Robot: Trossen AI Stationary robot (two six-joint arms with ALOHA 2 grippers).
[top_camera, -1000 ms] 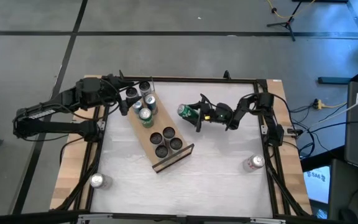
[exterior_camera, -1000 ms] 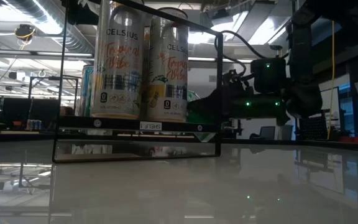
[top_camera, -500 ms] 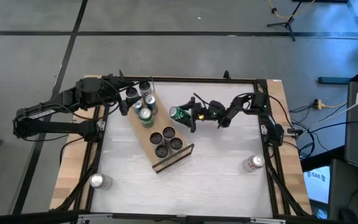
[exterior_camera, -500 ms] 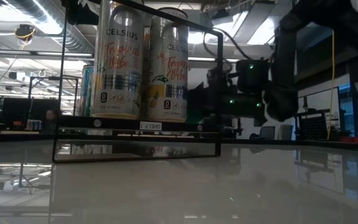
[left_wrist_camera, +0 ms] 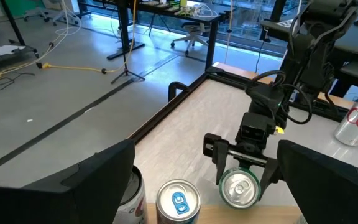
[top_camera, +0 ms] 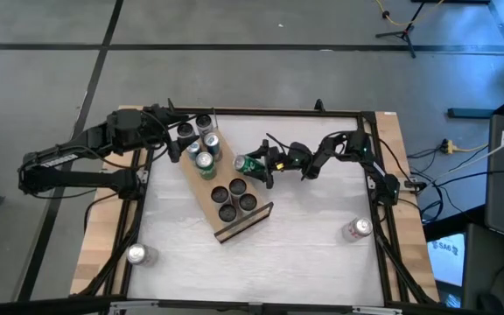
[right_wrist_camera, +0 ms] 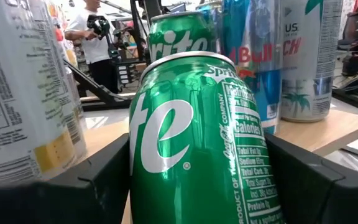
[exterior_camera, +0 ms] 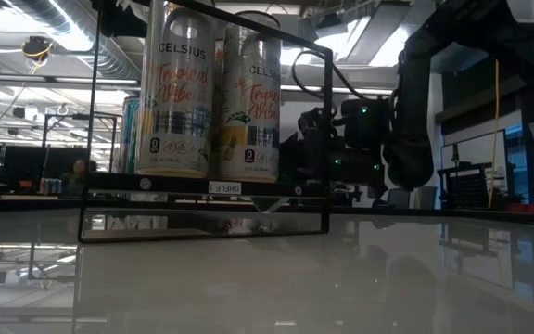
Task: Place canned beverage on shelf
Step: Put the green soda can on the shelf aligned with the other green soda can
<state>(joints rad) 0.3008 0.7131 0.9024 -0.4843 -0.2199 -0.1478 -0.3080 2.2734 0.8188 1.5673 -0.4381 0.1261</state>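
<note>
Can [top_camera: 247, 163], green, smooth-walled and judged rigid but dentable and slippery, is held about its middle between the right gripper [top_camera: 258, 166] fingers, at the shelf [top_camera: 201, 192] long edge facing the right arm.

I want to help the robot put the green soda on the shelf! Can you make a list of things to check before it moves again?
1. Green can gripped by the right gripper: ok, a finger on each side in the right wrist view.
2. Can close to the shelf: ok, right at its edge.
3. Free spot on the shelf: ok, bare wood near the can.
4. Nearby shelf cans safe from a bump: cannot tell, they stand close.
5. Left gripper out of the way: ok, open at the shelf's far end.
</note>
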